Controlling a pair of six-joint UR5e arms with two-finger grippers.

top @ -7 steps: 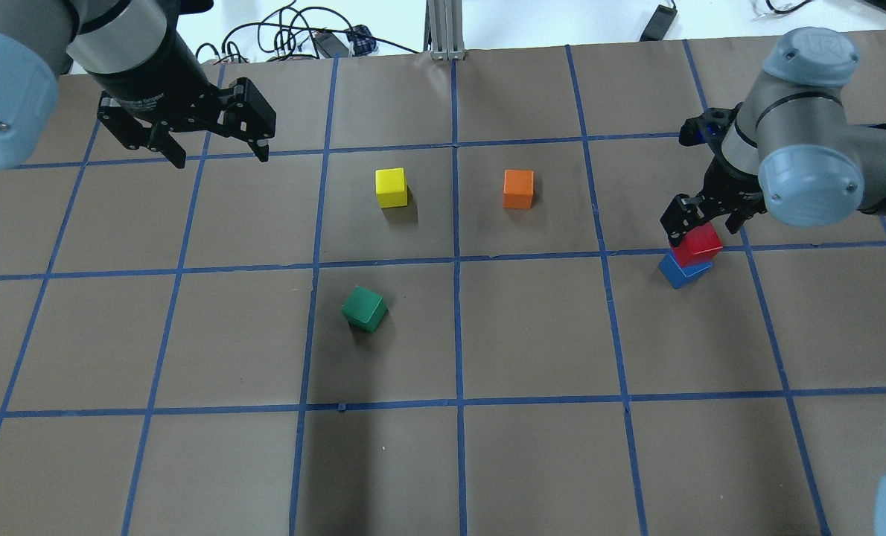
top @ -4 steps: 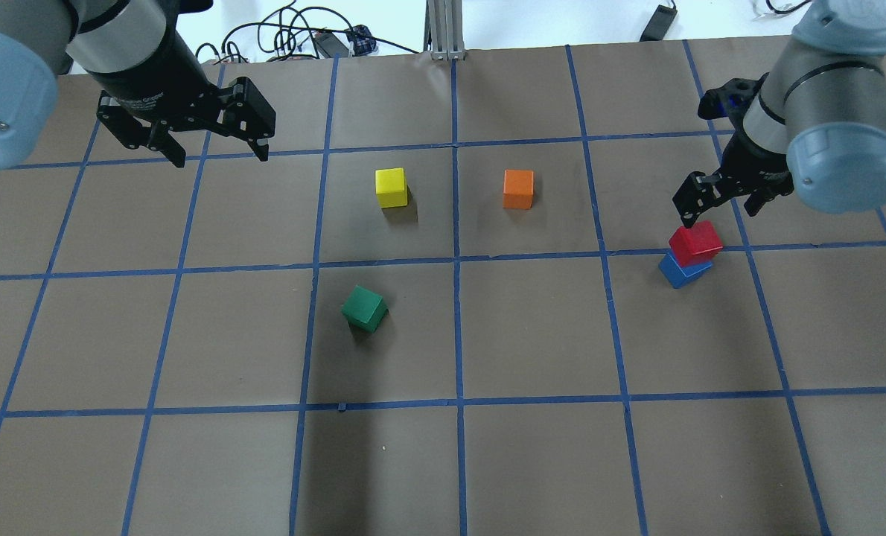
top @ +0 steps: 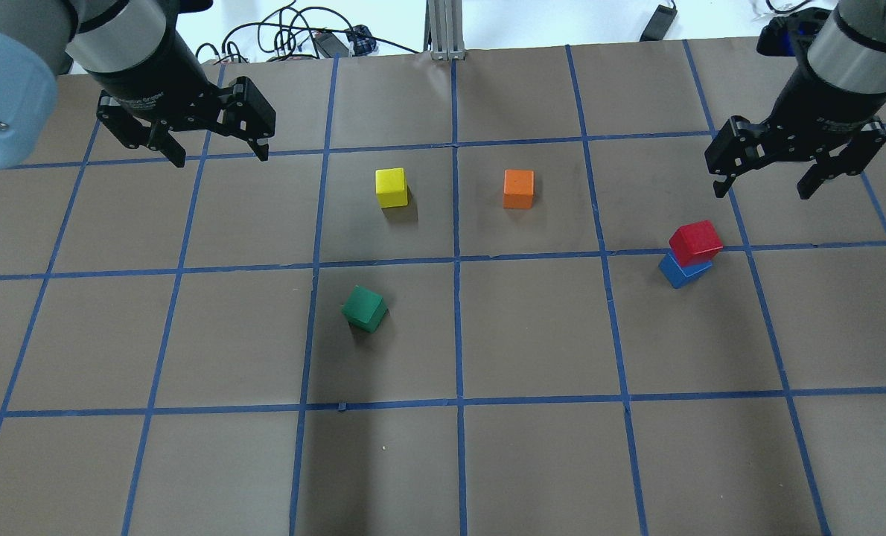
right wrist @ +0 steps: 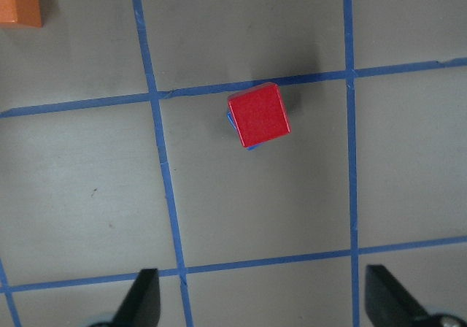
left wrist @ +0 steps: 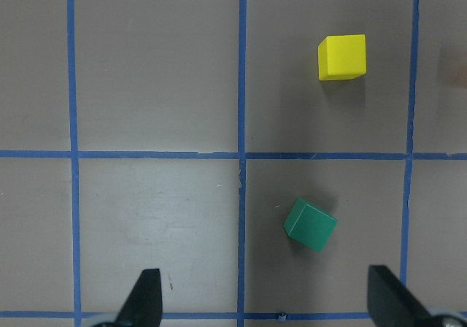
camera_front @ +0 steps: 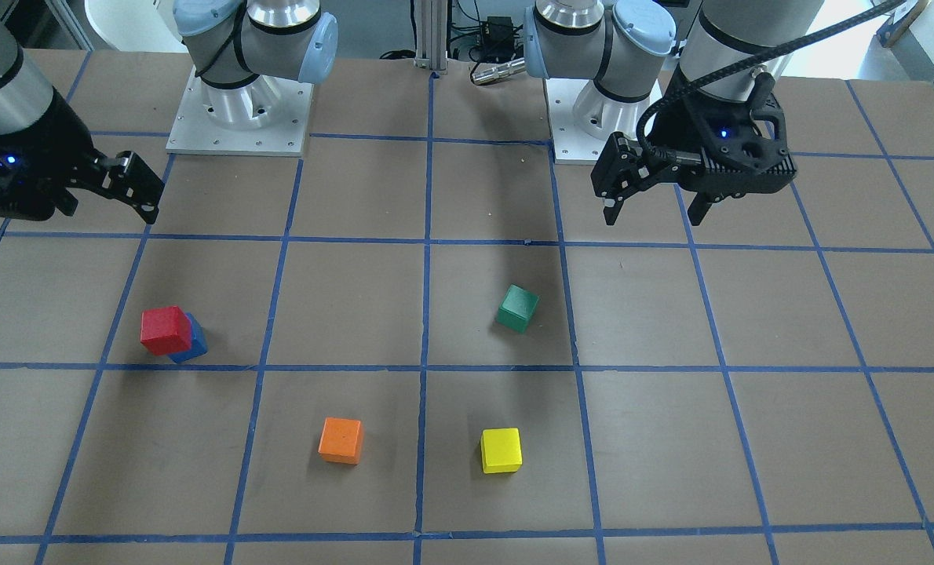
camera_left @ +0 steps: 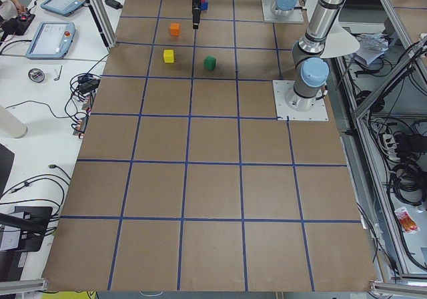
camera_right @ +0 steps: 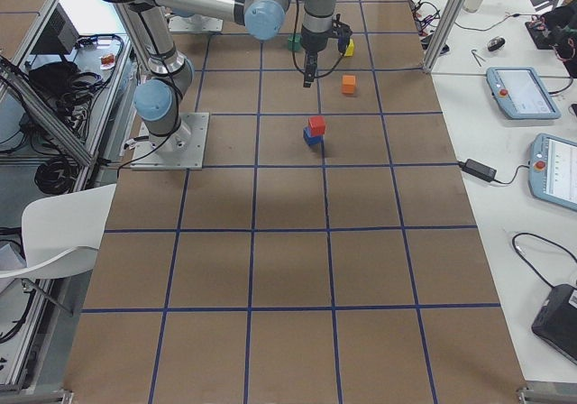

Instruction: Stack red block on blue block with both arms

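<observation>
Overhead exterior: red block [top: 696, 240] skewed atop blue block [top: 683, 272]; left gripper [top: 221, 152], right gripper [top: 762, 186] spread, empty; brown table [top: 532, 335] w/ blue-tape grid.

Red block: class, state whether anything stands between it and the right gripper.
Nothing visible does. The red block sits on the blue block, and the right gripper hangs open above and beside the stack, with only bare table between them. The orange block lies well off to one side.
</observation>
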